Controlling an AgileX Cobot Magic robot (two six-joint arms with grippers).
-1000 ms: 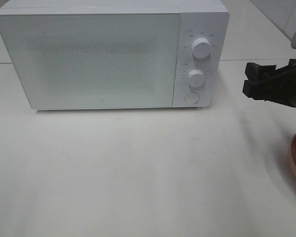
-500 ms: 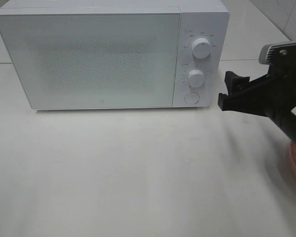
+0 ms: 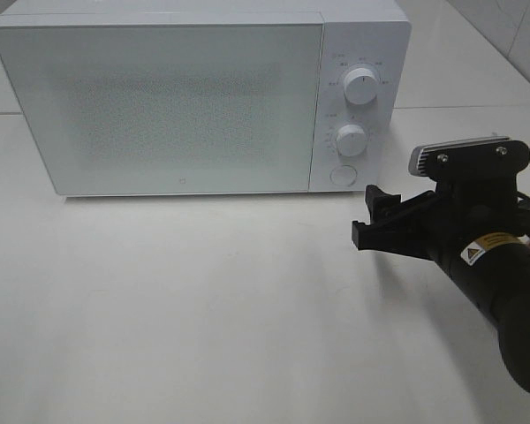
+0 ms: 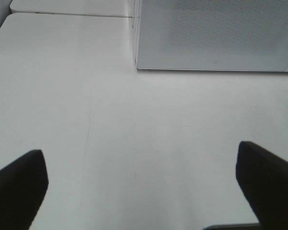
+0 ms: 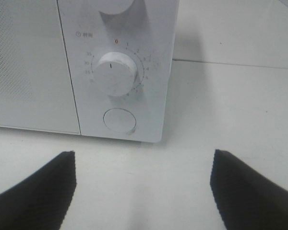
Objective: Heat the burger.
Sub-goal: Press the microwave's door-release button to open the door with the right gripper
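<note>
With the burger nowhere in view, the right gripper (image 3: 364, 219), jaws spread and empty, faces the round release button (image 5: 119, 120) of the microwave (image 3: 159, 106) just ahead, and a finger straying onto the timer knob (image 5: 116, 73) above could leave it shut.

Desk: you have a white, smooth desk (image 3: 203, 309) with a thin line (image 3: 464, 108) across it at the back.
On the desk: one white microwave (image 3: 199, 102), standing at the back.
Microwave door (image 3: 159, 110): shut.
Microwave front: two round knobs (image 3: 360, 86) and a round button (image 3: 342, 175).
</note>
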